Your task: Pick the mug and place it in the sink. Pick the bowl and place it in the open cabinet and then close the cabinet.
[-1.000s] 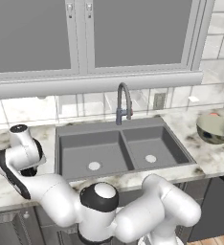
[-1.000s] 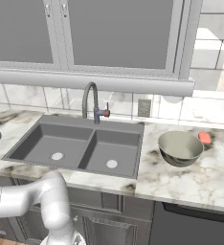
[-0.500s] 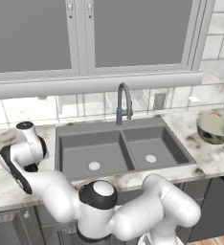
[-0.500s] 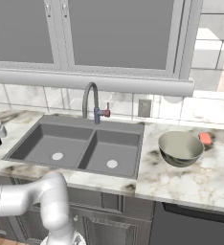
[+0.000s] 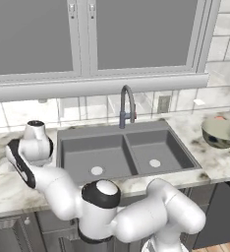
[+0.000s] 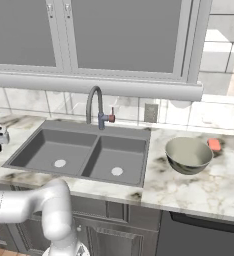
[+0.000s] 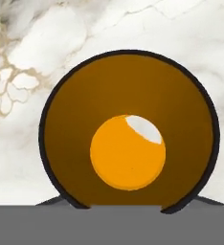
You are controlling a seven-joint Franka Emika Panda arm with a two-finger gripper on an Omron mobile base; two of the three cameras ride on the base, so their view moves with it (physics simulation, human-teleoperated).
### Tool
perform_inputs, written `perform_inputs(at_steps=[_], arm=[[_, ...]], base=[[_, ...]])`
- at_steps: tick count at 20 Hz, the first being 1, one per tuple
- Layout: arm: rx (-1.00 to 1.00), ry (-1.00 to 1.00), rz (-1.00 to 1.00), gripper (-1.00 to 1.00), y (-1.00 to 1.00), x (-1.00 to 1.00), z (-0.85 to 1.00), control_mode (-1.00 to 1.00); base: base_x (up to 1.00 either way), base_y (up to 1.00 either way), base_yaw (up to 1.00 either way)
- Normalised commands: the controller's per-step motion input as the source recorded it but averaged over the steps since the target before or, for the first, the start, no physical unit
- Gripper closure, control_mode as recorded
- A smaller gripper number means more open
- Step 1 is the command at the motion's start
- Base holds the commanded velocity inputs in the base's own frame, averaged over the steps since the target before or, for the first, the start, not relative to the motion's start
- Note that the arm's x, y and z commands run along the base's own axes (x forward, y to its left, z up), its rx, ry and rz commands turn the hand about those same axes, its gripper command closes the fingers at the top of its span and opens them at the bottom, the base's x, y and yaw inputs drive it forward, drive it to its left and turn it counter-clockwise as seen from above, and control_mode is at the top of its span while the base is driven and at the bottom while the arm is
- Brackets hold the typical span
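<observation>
Evidently the job in hand is the moving to the sink of the small black cylindrical mug with the orange inside, which is at the gripper, over by the white marble counter to the left of the dark grey double-basin sink. From the hand view the camera looks straight down the mug's mouth, so the hand is well centred over it; the fingertips themselves are hidden, so whether the jaws stand wide, narrow or already pinch the wall I cannot tell. The white arm's hand hangs over that left stretch of counter, just beside the sink's left edge. To do this well, in my judgement, the jaws should hold the mug firmly and carry it right over the near basin, keeping clear of the grey gooseneck faucet. A tilted carry could tip the mug. The round pale-green ceramic bowl waits far right, untouched.
</observation>
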Motion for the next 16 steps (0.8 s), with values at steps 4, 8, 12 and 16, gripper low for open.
perform_inputs(at_steps=[4,8,12,16], arm=[[0.25,0.31,-0.06,1.0,0.03,-0.58,-0.88,-1.0],[0.07,0.18,-0.05,1.0,0.12,-0.86,-1.0,-1.0],[0.0,0.05,-0.08,1.0,0.05,-0.37,-0.58,-1.0],[-0.02,-0.06,-0.03,1.0,0.0,0.0,0.62,-1.0]], base=[[0.0,0.0,0.0],[0.0,0.0,0.0],[0.0,0.0,0.0],[0.0,0.0,0.0]])
